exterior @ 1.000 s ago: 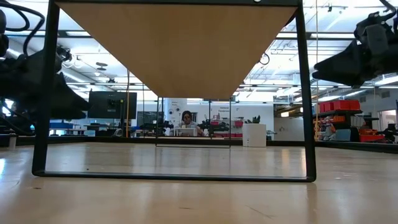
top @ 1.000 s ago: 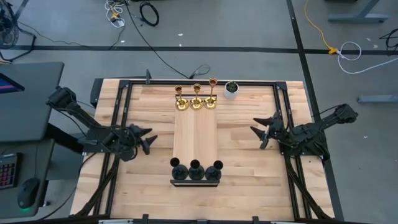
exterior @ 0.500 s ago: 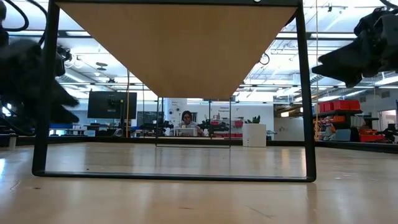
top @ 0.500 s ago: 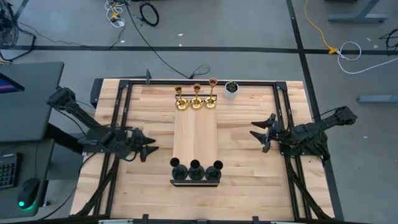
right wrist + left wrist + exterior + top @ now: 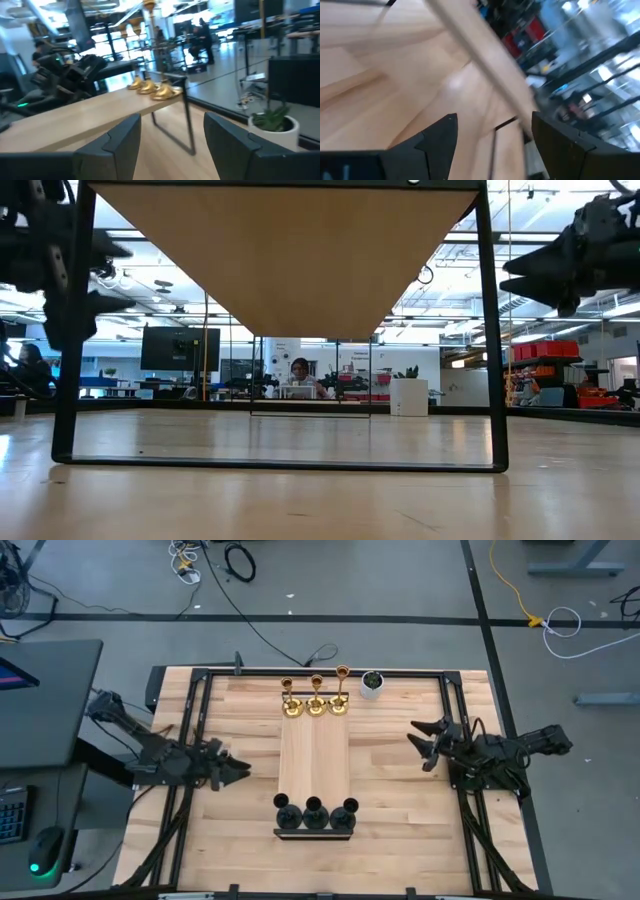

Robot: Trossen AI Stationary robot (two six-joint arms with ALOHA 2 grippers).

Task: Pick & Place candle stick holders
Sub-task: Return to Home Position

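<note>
Well off to the left, the left hand (image 5: 240, 769) hung above the table (image 5: 230, 710) beside the shelf (image 5: 314, 755). Its fingers were spread with nothing between them — the left wrist view showed only wood through the gap. On the shelf top, three black candle stick holders (image 5: 313, 811) stood upright in a tight row along the near end. Three gold candle stick holders (image 5: 316, 704) stood upright in a row along the far end. Just right of the gold row, a small white pot (image 5: 371, 683) sat on the table. Farther right, the right hand (image 5: 420, 743) hovered clear of the shelf, likewise open-fingered and empty.

Each holder looked rigid and was probably metal, so a squeeze should not deform it. The polished gold ones seemed likelier to slip than the matte black. With a flared base and a small cup on top, the thin stem looked the natural place to pinch — midway up, with the fingers square to it. The rows were close-set, so a neighbour could easily be knocked over.
</note>
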